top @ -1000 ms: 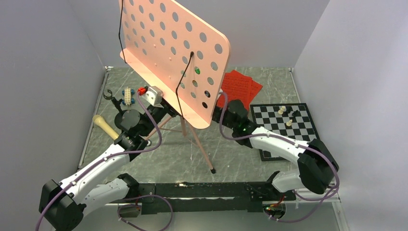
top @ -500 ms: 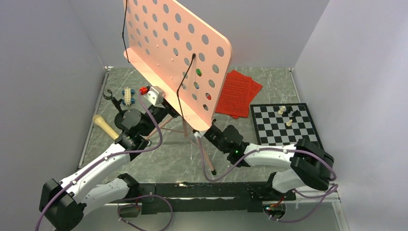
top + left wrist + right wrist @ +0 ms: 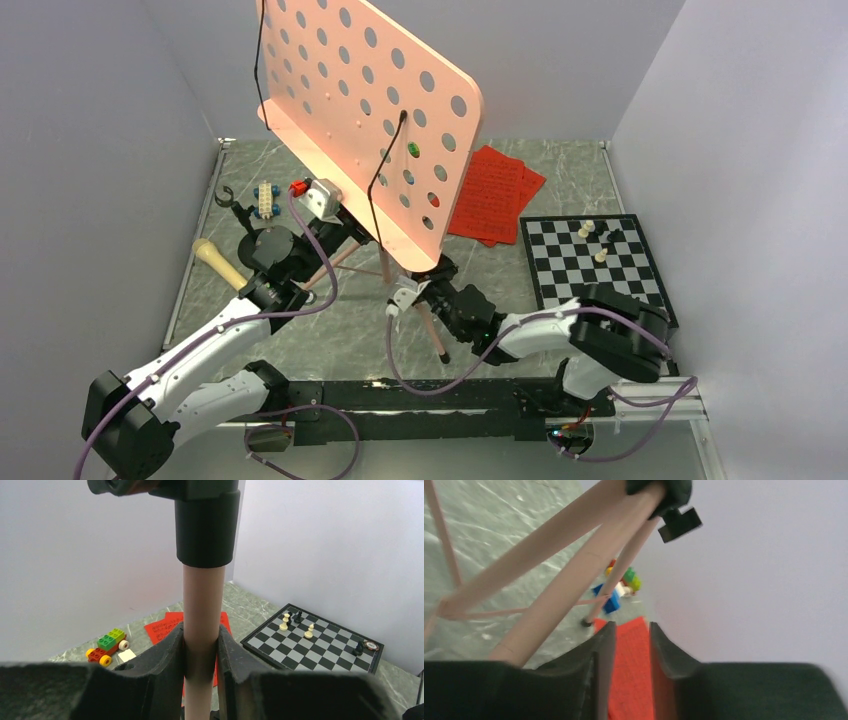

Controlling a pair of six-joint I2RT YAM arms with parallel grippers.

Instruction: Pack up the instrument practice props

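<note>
The pink music stand point(image 3: 370, 110) stands mid-table with its perforated desk tilted. My left gripper point(image 3: 335, 215) is shut on its pole point(image 3: 201, 610) just below the black collar, and the left wrist view shows both pads pressed against it point(image 3: 200, 632). My right gripper point(image 3: 430, 278) hangs low beside the stand's front leg point(image 3: 425, 325). Its jaws stand slightly open with nothing between them point(image 3: 629, 627). The tripod legs point(image 3: 559, 565) pass to its left. Red sheet-music pages point(image 3: 495, 185) lie flat behind the stand. The beige microphone point(image 3: 215, 262) lies at the left. The small black mic stand point(image 3: 233, 204) is beyond it.
A chessboard point(image 3: 592, 262) with a few pieces lies at the right, close to my right arm. A toy block car point(image 3: 265, 198) sits at the back left, another point(image 3: 106, 645) near the red pages. Grey walls close in three sides.
My right arm has lowered and turned its gripper beside the tripod's legs, and its jaws have parted a little. The left gripper has kept its hold on the pole.
</note>
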